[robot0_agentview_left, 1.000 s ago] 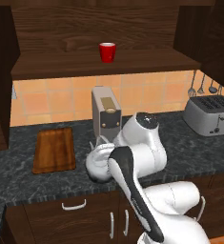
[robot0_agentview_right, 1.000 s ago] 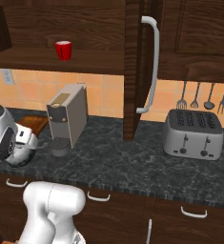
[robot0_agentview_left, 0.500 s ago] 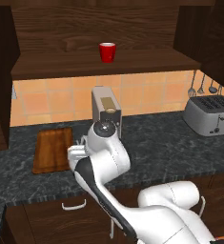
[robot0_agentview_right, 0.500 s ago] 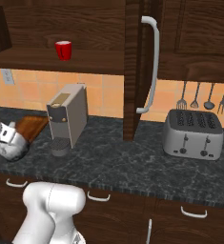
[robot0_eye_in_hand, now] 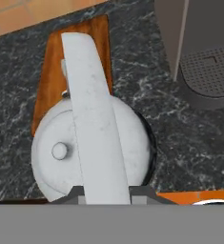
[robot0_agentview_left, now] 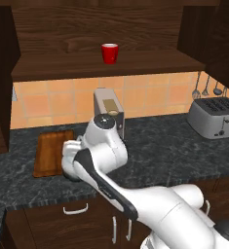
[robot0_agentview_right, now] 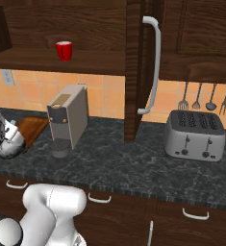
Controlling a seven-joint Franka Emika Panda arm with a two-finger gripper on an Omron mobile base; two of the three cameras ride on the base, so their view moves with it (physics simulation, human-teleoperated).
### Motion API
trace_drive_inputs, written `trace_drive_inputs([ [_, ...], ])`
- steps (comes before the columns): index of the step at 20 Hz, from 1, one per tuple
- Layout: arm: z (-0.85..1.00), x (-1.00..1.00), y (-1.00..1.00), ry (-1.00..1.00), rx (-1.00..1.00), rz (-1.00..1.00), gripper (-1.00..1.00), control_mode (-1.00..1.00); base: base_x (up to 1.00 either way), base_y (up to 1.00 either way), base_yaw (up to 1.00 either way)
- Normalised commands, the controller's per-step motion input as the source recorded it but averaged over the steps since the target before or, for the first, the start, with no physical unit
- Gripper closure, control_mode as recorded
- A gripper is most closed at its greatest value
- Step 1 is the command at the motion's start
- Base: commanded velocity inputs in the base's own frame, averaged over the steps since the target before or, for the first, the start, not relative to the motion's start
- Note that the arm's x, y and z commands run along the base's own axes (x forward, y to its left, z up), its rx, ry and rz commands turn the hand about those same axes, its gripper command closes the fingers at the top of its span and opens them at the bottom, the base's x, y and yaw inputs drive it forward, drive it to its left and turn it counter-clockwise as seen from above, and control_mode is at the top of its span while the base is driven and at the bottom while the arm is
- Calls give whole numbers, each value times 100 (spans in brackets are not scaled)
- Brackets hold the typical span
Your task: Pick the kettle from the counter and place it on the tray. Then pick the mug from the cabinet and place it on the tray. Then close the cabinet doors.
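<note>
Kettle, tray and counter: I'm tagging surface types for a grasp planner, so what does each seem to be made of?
Kettle: looks like brushed metal, pale silver-grey with faint scuffs and a soft sheen.
Tray: seems wooden, reddish-brown with visible grain, matte.
Counter: likely polished stone, dark with pale speckled veins.

Orange-tan tiled backsplash (robot0_agentview_left: pixel 47 104) along the wall. Boxy grey coffee machine (robot0_agentview_right: pixel 69 117) against it. Silver four-slot toaster (robot0_agentview_right: pixel 195 135) far right; dark utensils (robot0_agentview_right: pixel 197 97) hang above it. Dark wood lower drawers with short silver handles (robot0_agentview_right: pixel 197 215). White wall outlet (robot0_agentview_right: pixel 7 77) at left. Even, soft lighting.
</note>
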Motion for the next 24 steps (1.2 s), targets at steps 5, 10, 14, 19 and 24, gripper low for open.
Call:
trace_drive_inputs([
  [5,0,42,62,4,11,-13,100,-100,0,0,0],
  [10,-1,64,36,10,4,-13,100,-100,0,0,0],
  [14,-1,66,34,1,0,-12,100,-100,0,0,0],
  [19,-2,68,31,0,3,-12,100,-100,0,0,0],
  [24,-7,64,28,0,1,-11,100,-100,0,0,0],
])
